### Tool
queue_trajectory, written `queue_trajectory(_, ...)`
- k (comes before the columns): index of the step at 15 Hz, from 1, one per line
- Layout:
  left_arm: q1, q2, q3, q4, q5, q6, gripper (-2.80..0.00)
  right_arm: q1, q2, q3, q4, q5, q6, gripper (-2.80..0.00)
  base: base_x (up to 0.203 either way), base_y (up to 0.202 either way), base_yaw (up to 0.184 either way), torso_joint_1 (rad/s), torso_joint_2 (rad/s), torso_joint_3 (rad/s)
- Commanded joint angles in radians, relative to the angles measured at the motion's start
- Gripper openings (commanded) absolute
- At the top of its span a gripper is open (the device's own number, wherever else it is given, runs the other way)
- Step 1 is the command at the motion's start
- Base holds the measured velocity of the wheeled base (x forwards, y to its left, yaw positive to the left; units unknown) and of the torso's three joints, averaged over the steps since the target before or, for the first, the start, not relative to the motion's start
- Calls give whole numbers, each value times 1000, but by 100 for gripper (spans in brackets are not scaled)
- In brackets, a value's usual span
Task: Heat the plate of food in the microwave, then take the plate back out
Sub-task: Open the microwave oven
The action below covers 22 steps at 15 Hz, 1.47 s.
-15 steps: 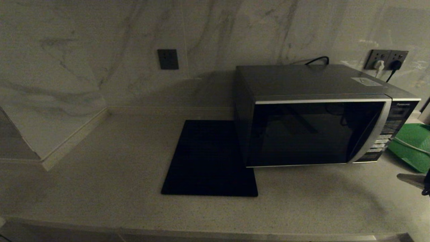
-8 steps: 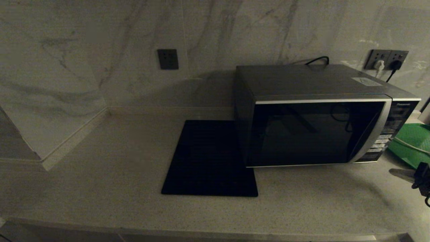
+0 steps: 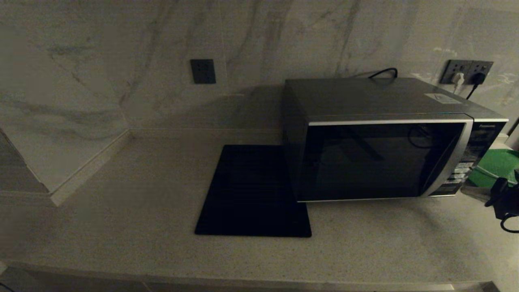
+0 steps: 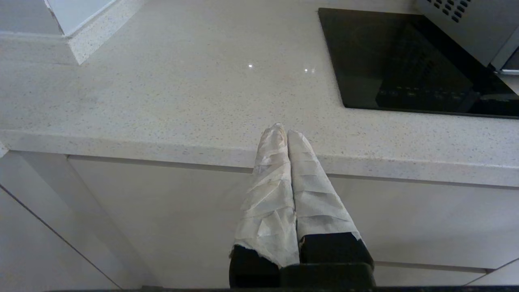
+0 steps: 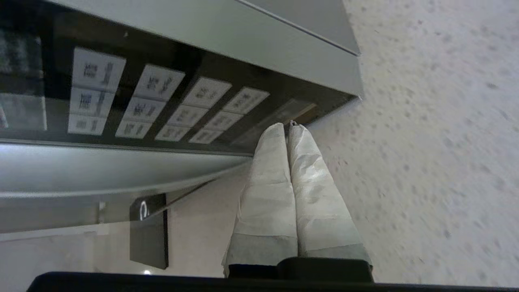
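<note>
The microwave [image 3: 381, 134] stands on the counter with its dark glass door closed. The plate of food is hidden or out of view. My right gripper [image 3: 465, 189] comes in from the right edge, shut and holding nothing. Its wrapped fingertips sit at the bottom corner of the black button panel [image 3: 466, 162]. In the right wrist view the right gripper [image 5: 287, 126] points at the lowest strip of the button panel [image 5: 162, 101], just above the counter; contact is unclear. My left gripper [image 4: 284, 132] is shut and parked above the counter's front edge.
A flat black mat [image 3: 253, 190] lies left of the microwave, partly under it. A green tray [image 3: 496, 166] sits right of the microwave, behind my right arm. Wall sockets [image 3: 466, 72] with plugs are behind it. The counter [image 3: 121, 211] ends at a stepped ledge on the left.
My right gripper has moved left and up from the picture's right edge to the bottom corner of the button panel. The microwave, mat and left arm are unchanged.
</note>
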State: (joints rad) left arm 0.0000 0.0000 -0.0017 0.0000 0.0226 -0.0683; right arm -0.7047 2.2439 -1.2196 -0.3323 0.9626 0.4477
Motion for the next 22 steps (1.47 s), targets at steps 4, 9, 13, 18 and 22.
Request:
queue_trajectory(4, 0, 0, 0, 0, 0, -1, -280, 13, 48, -38, -2, 5, 14, -280, 0, 0, 0, 0, 0, 0)
queue_trajectory(9, 0, 0, 0, 0, 0, -1, -280, 29, 71, -61, -2, 4, 18, -280, 0, 0, 0, 0, 0, 0)
queue_trajectory(13, 0, 0, 0, 0, 0, -1, -280, 42, 83, -79, -1, 2, 32, -280, 0, 0, 0, 0, 0, 0)
queue_trajectory(18, 0, 0, 0, 0, 0, -1, -280, 45, 80, -96, -2, 2, 63, -280, 0, 0, 0, 0, 0, 0)
queue_trajectory(22, 0, 0, 0, 0, 0, -1, -280, -5, 53, -61, -1, 4, 62, -280, 0, 0, 0, 0, 0, 0)
